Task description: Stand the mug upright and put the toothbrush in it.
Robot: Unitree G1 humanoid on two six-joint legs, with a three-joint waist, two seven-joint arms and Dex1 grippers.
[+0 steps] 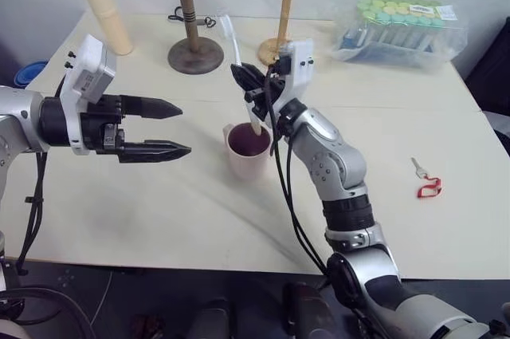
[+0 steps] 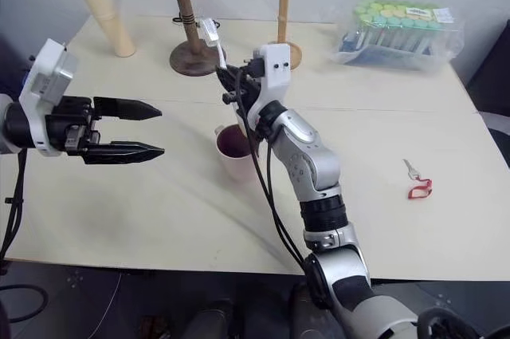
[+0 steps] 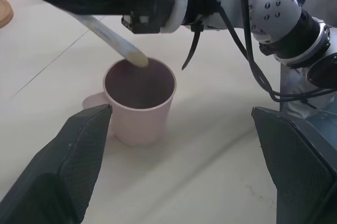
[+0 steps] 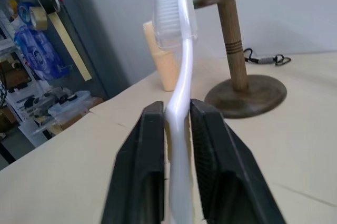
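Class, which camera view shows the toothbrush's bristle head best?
The right wrist view: the toothbrush stands between the right gripper fingers, bristles close up. The eye views show it small; the left wrist view shows its handle end at the mug.

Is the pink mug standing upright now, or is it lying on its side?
Upright. The mug stands on its base on the table, its dark opening facing up, the handle at its side.

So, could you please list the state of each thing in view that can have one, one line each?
mug: upright on the table, toothbrush handle end at its mouth.
toothbrush: between the right gripper's fingers, bristle head up.
left gripper: open, empty, beside the mug.
right gripper: fingers either side of the toothbrush.
key: lying flat on the table.
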